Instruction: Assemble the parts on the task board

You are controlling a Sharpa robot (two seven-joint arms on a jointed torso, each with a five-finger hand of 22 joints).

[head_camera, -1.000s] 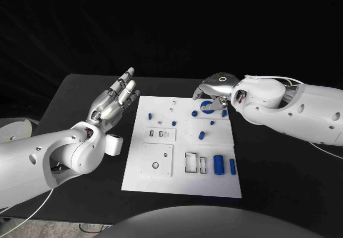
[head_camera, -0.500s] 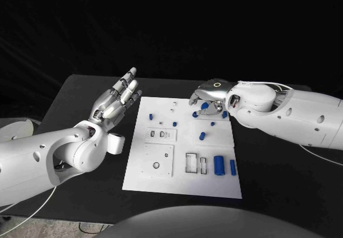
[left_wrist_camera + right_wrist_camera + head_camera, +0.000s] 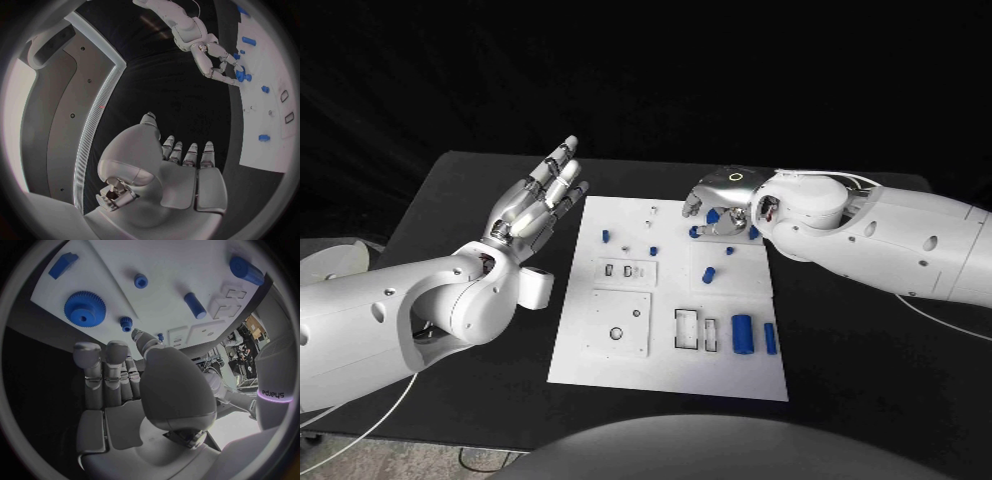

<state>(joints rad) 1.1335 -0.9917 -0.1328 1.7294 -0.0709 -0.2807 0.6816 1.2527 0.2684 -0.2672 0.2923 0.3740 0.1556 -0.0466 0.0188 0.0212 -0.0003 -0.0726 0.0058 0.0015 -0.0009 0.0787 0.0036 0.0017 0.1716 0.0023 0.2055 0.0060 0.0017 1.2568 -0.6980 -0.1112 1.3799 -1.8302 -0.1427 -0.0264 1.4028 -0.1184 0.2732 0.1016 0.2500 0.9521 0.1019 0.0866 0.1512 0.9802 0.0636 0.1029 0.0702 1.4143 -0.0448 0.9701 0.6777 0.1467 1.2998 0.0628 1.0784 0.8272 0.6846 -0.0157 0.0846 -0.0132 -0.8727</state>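
Right hand (image 3: 720, 203), empty with fingers apart, hovers upper centre over blue gear (image 3: 84, 308) on task board (image 3: 661, 375); descend squarely; left hand (image 3: 538, 200) released.

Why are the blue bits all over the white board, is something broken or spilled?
Nothing looks broken or spilled. The blue parts just lie loose on the task board, not assembled yet. The right hand hovers over the blue gear.

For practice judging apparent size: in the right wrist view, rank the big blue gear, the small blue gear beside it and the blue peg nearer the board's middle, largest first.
1. Big blue gear.
2. Blue peg.
3. Small blue gear.
Nearness to the camera may skew this.
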